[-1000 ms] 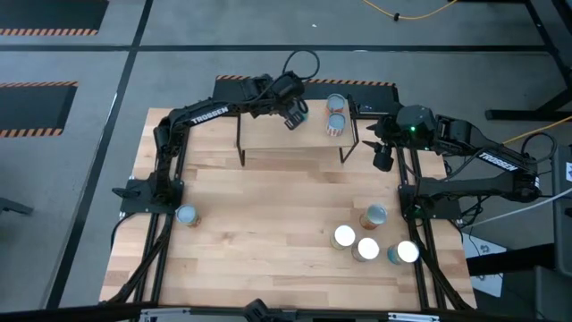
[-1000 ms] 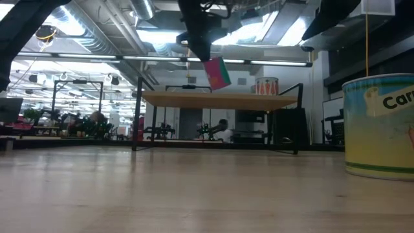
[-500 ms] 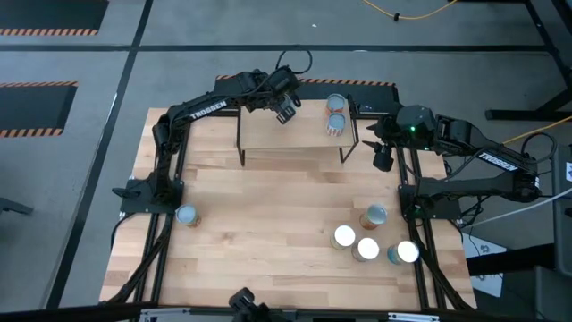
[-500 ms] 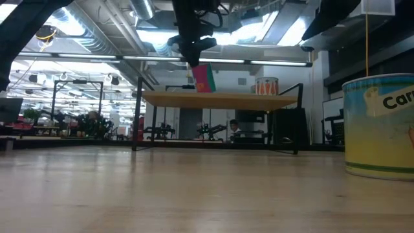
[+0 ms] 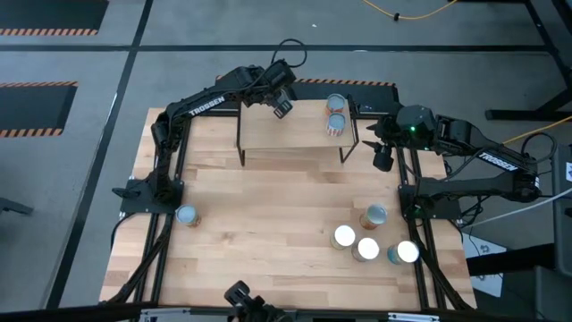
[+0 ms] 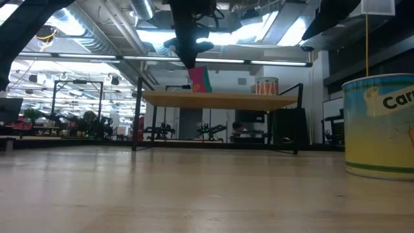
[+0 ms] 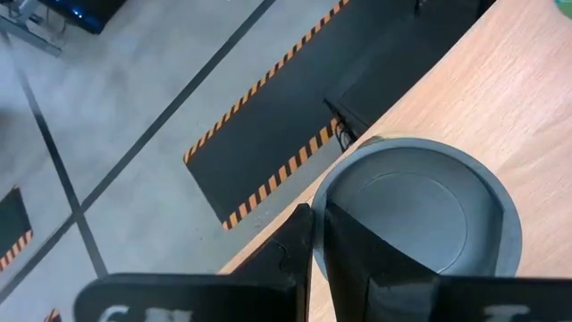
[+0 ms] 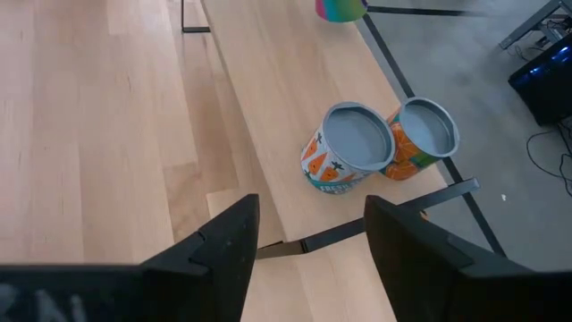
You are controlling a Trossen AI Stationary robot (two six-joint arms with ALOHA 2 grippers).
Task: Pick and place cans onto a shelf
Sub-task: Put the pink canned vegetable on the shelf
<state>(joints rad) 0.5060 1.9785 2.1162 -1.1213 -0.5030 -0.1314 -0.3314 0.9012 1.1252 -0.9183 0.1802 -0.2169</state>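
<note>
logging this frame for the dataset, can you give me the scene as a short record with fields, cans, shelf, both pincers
shelf: wooden top on black legs, at the far edge of the table
cans on shelf: two orange-labelled cans, touching, at the shelf's right end
held can: pink and green can, gripped by the left pincer above the shelf's left part, tilted, not yet set down
right pincer: open, empty, waiting off the shelf's right end
cans on table: four clustered at near right, one alone at near left

Industrial lab: hazard-striped floor mats point(image 5: 49, 31)
</note>
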